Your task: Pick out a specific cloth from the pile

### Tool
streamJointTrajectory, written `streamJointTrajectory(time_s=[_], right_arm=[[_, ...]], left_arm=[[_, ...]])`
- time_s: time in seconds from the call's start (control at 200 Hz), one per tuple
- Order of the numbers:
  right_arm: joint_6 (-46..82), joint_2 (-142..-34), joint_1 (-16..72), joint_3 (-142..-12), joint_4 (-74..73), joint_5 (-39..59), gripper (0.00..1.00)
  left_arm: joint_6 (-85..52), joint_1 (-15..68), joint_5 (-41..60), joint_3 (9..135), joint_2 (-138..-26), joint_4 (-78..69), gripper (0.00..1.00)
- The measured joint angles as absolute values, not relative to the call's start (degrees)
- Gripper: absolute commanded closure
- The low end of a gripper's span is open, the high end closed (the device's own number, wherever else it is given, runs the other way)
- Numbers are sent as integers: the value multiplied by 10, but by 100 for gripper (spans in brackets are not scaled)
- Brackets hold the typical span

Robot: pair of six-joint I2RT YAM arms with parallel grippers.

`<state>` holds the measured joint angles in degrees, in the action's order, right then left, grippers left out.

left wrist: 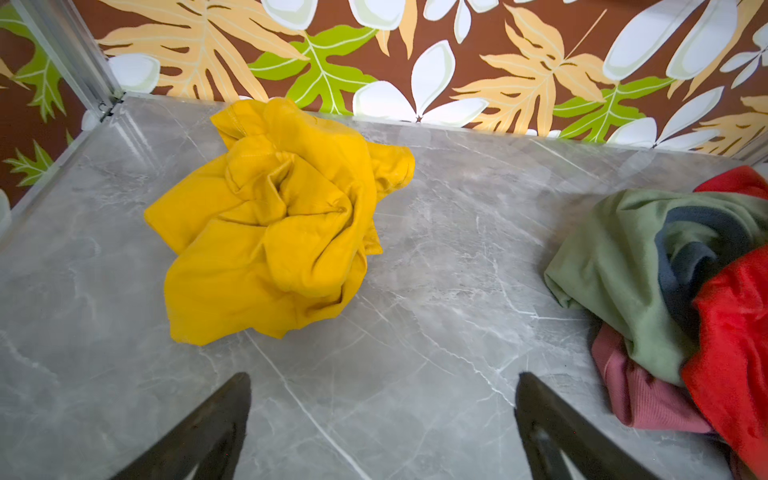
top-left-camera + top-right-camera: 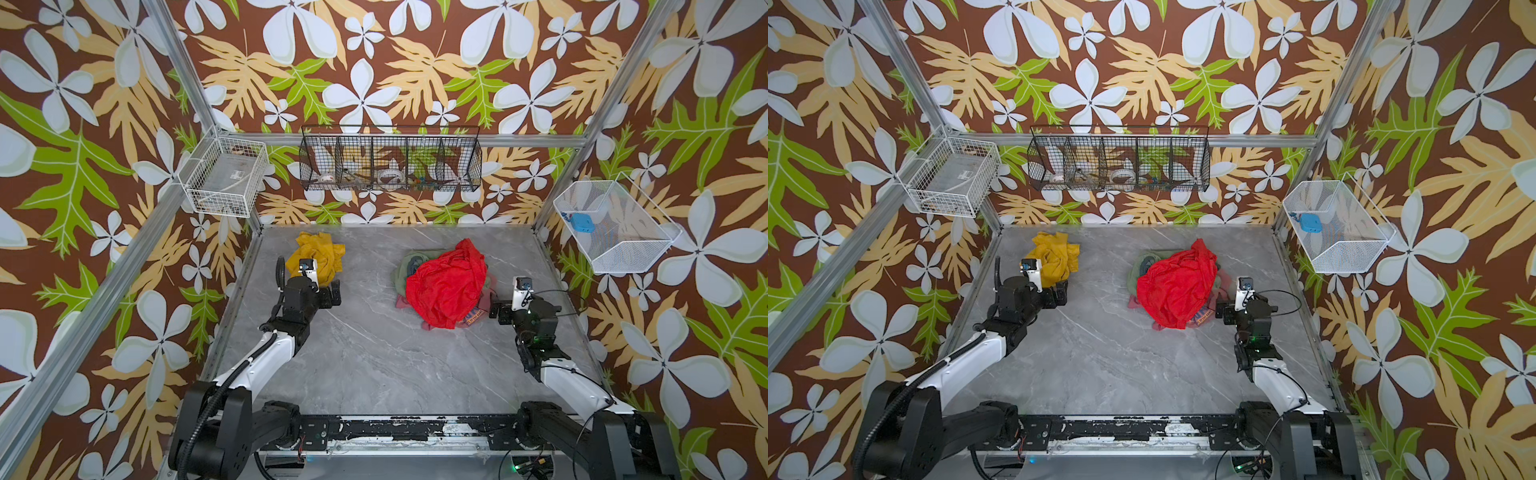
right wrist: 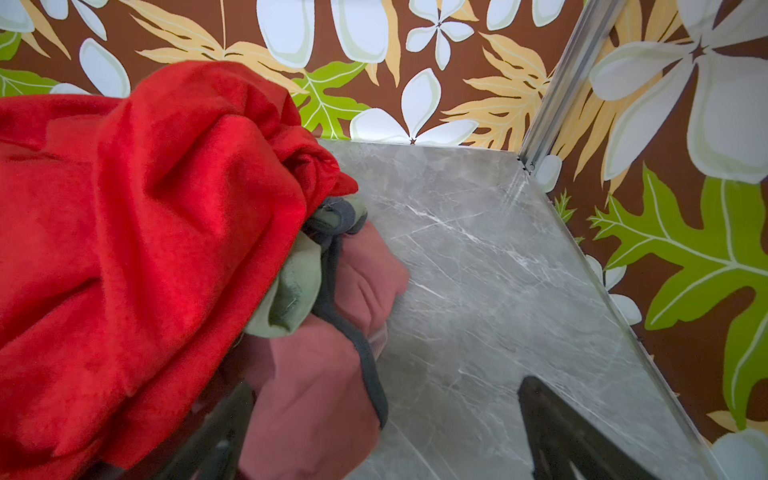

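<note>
The cloth point(image 2: 318, 257) lies crumpled in a loose heap at the far left of the worktop point(image 2: 374, 353), close to the back wall and on its own. In both top views it is well apart from the pile point(image 2: 446, 284), with bare marbled grey surface between them. The left wrist view shows the cloth point(image 1: 270, 224) as plain mustard yellow, much folded, with a stitched hem along one edge.

The left claw point(image 2: 333, 291) hangs just on the near side of the cloth, released and empty. Its two dark fingers point(image 1: 216, 424) stand wide apart over bare worktop, and the cloth is beyond their tips, not between them.

The pile sits right of the middle. A red cloth point(image 2: 1177, 286) covers most of it. A green piece point(image 1: 615, 266) with a dark grey trim shows at its far left edge, and a pink piece point(image 1: 640, 395) lies underneath at the near side.

The right claw point(image 2: 496, 306) is at the pile's right edge, also spread wide and grasping nothing. In the right wrist view one finger point(image 3: 220, 436) is in front of the red and pink folds, and whether it presses on them cannot be told. The other finger point(image 3: 557, 432) is over bare worktop.
</note>
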<state>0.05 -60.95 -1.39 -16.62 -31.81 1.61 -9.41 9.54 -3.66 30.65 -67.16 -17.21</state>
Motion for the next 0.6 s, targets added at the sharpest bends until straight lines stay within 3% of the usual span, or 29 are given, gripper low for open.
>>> streamJointTrajectory(time_s=[0.335,0.601], right_arm=[[2,-642,-20,-115,-436,15,0],[15,-709,-21,-110,-512,10,1]], left_arm=[[-107,86,-112,197,-574,-244,0],[-101,76,-171,151,-563,-294,0]])
